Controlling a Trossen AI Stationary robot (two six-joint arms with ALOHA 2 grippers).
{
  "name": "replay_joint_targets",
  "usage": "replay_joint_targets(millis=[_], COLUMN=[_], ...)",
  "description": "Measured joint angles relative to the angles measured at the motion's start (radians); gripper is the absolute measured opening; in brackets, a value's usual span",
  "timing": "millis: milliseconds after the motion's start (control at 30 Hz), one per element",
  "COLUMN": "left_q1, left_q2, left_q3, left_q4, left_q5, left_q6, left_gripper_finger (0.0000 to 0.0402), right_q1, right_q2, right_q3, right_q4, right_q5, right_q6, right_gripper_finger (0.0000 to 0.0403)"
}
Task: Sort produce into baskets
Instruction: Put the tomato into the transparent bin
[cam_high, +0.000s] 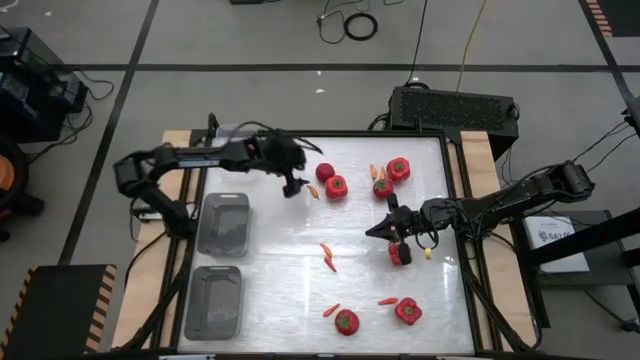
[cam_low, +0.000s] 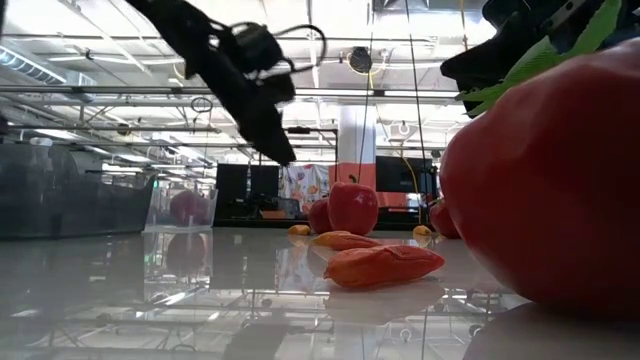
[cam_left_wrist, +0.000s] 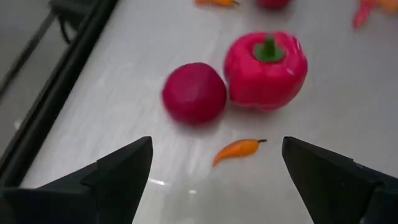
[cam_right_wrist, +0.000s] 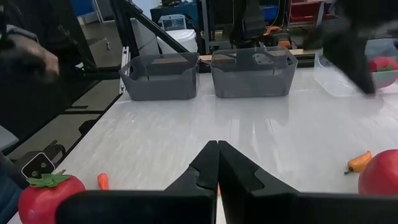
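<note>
A small orange chili pepper (cam_left_wrist: 237, 149) is lying on the tabletop (cam_high: 280, 270) near its far edge, just in front of a round tomato (cam_left_wrist: 194, 93) and a lumpy bell pepper (cam_left_wrist: 265, 61) with a green stem, which touch each other. The left hand (cam_left_wrist: 211, 177) is held above the chili with its fingers spread wide and empty, one on each side of it; probably this chili is the piece to be picked next. The chili is slim and curved, so a low, narrow grip will be needed.

More peppers, tomatoes and chilies are scattered over the right half and the near edge of the glossy white surface. Two grey baskets (cam_high: 224, 222) of matte plastic with rounded corners are placed along the left edge, and both appear empty. A clear basket (cam_low: 182, 210) near the far left corner contains something red.

The right hand (cam_high: 397, 232) is kept closed on nothing, near the middle of the right half, just beside a bell pepper (cam_high: 400, 253).
</note>
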Motion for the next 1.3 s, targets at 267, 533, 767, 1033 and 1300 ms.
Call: replay_joint_targets(millis=[267,533,767,1033,1300], left_q1=[-0.062,-0.043,-0.004,0.019,0.031], left_q2=[0.173,0.266,0.349,0.434,0.465], left_q3=[0.056,0.188,0.303,0.351,0.356], left_q4=[0.093,0.029,-0.053,-0.078,-0.079], left_q5=[-0.147,-0.086,-0.027,0.002,0.004], left_q6=[0.316,0.321,0.322,0.348,0.349], left_gripper_finger=[0.0363,0.0363,0.0363,0.0363,0.0363], right_q1=[0.000,0.000,0.000,0.000,0.000], right_q2=[0.000,0.000,0.000,0.000,0.000], right_q3=[0.000,0.000,0.000,0.000,0.000], right_q4=[0.005,-0.008,-0.021,-0.047,-0.054], right_q5=[0.000,0.000,0.000,-0.001,-0.001], right_q6=[0.000,-0.023,-0.023,-0.023,-0.027], right_gripper_finger=[0.0000,0.0000,0.0000,0.0000,0.0000])
